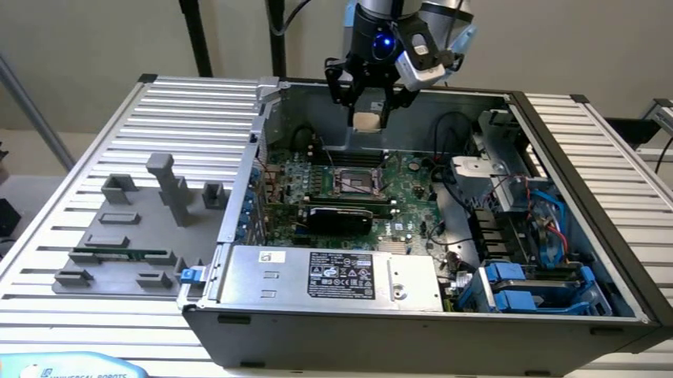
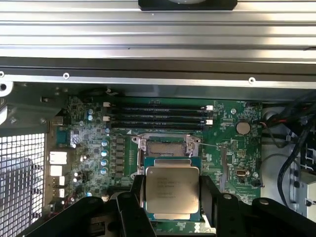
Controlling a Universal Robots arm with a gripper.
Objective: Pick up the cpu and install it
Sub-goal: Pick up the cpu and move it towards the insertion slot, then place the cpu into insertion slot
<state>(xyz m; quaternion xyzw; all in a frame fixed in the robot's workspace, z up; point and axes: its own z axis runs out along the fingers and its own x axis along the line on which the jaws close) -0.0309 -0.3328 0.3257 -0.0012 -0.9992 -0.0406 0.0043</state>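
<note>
CPU (image 2: 172, 190) sits clamped between the two black fingers of the gripper (image 2: 172, 198), which close narrowly on its opposite edges, metal lid facing the wrist camera. Several lines of dark print cross that lid, but none can be read. In the exterior view the gripper (image 1: 368, 118) holds the CPU (image 1: 367, 123) in the air inside the open computer case (image 1: 547, 134), above the green motherboard (image 1: 405, 197) and apart from the socket (image 1: 358, 183) below it. A blue light (image 1: 383, 43) glows on the gripper's body, and the arm above it is cut off by the frame. From the wrist, the socket (image 2: 165, 146) shows its metal frame beyond the chip, while its nearer part is covered by the CPU. Past it lie the black memory slots (image 2: 158, 114), and a round coin battery (image 2: 242, 128) sits off to one side. Along the case's near edge, the power supply (image 1: 273, 272) carries a black label (image 1: 340, 276) with white print and small marks too fine to read, and a small white sticker beside it. At the exterior view's left, on the slatted table (image 1: 179, 110), grey fixture blocks (image 1: 169, 189) stand, with a green memory stick (image 1: 121, 254) lying among them. At the bottom corner a teal object (image 1: 74, 368), mostly cut off, reads "UNIVERSAL ROBOTS". Blue drive caddies (image 1: 526, 287) sit at the case's near corner on the exterior view's right.
</note>
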